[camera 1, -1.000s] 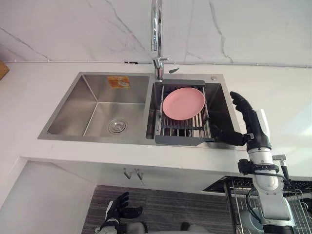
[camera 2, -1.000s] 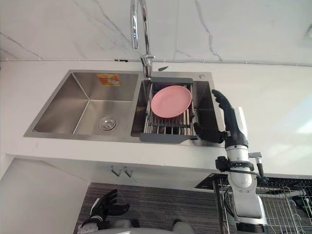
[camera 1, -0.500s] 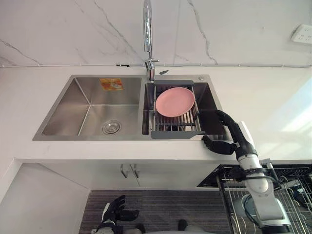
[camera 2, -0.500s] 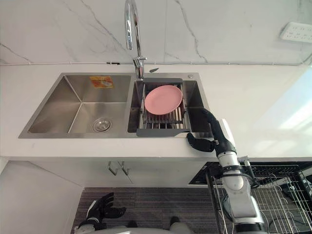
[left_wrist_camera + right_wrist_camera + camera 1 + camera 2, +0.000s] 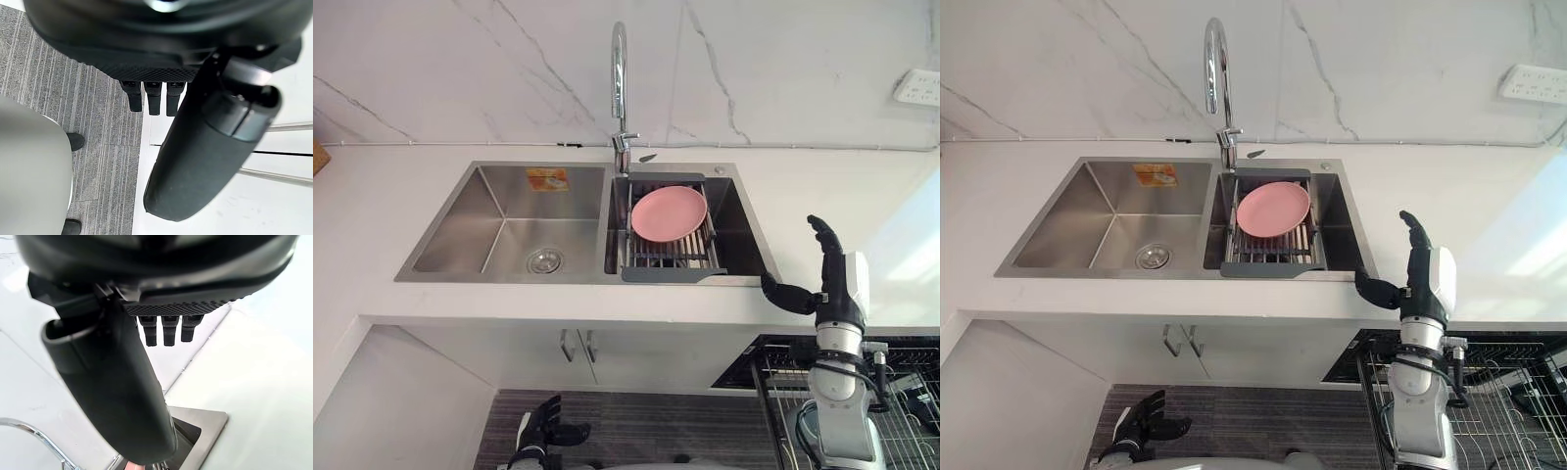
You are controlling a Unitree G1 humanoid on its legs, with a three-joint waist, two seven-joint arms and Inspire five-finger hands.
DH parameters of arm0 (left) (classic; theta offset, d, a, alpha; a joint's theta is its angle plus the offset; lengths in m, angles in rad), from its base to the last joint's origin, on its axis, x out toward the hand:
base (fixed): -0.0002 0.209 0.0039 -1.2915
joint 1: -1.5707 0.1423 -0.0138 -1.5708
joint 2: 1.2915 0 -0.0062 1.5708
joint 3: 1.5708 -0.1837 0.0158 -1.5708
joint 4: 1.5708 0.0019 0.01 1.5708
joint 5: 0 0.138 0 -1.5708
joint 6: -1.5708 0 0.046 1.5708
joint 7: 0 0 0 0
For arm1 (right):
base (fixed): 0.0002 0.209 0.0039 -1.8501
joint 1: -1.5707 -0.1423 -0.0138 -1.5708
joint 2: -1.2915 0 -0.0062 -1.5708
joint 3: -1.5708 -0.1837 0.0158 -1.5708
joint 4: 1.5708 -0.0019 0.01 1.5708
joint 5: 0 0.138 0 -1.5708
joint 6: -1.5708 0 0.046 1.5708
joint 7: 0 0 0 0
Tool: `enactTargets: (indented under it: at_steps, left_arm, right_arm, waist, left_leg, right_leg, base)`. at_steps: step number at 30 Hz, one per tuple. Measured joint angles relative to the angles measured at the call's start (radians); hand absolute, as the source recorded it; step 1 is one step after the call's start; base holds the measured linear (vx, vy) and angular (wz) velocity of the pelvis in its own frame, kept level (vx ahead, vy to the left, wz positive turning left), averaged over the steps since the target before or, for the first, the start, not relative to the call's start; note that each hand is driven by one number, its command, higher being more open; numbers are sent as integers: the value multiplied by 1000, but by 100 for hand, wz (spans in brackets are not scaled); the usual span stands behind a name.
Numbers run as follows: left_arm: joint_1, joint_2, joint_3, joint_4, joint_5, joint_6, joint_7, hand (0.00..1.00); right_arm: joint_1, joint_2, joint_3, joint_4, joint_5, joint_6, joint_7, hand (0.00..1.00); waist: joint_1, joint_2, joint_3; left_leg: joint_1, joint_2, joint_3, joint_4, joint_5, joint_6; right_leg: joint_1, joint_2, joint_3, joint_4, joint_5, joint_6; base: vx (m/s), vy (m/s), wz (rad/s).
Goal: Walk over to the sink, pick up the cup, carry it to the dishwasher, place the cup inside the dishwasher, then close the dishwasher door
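Observation:
The steel double sink (image 5: pixel 578 282) is set in a white counter. Its left basin holds only a drain (image 5: pixel 544 260). Over the right basin a dark drying rack (image 5: pixel 671 266) carries a pink plate (image 5: pixel 669 211). My right hand (image 5: pixel 827 269) is raised beside the sink's front right corner, open, fingers pointing up and thumb stretched toward the sink, holding nothing. In its wrist view the fingers (image 5: pixel 168 333) are straight above the counter. My left hand (image 5: pixel 543 427) hangs low over the floor, open and empty, its fingers (image 5: pixel 154 100) straight.
A tall chrome faucet (image 5: pixel 620 78) stands behind the sink's divider. A wire dishwasher rack (image 5: pixel 783 387) juts out under the counter at lower right, below my right arm. A wall socket (image 5: pixel 917 86) sits at upper right. Cabinet handles (image 5: pixel 578 345) hang below the sink.
The view has shifted. My right hand has drawn back from over the right basin's edge to the right of the sink and turned upright. The left hand stays low.

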Motion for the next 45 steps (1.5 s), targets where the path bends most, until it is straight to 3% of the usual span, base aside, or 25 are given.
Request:
enactTargets:
  at_steps: [7, 18, 26, 45]
  left_arm:
    - [0, 0, 0, 1, 0, -2, -3, 90]
    - [0, 0, -2, -1, -1, -13, -10, 90]
    - [0, 1, -4, -7, -1, -18, -10, 90]
    - [-4, 1, -23, -28, -1, -53, -8, 90]
  right_arm:
    - [-24, -121, 16, 11, 2, -7, 31, 90]
    - [-211, -345, 186, 201, 2, -48, 82, 90]
    - [-333, -449, 289, 316, -1, -53, 87, 90]
    - [-545, -564, 443, 471, -167, -72, 84, 90]
  waist:
    - [2, 1, 0]
    - [21, 4, -2]
    - [24, 5, 1]
    - [26, 22, 55]
  left_leg:
    - [0, -3, -4, -2, 3, 1]
    - [-40, -13, -33, -29, 29, 5]
    - [-65, -22, -65, -20, 29, 4]
    - [-132, -33, -95, 22, 33, 11]
  right_leg:
    - [1, -2, -4, 1, -1, 1]
    - [-36, -9, -34, 4, -3, 4]
    - [-42, -16, -64, 4, -4, 7]
    - [-80, -28, -93, 20, -5, 10]
  base:
    - [-1, -1, 0]
    - [-8, -7, 8]
    - [15, -1, 12]
    - [-34, -2, 5]
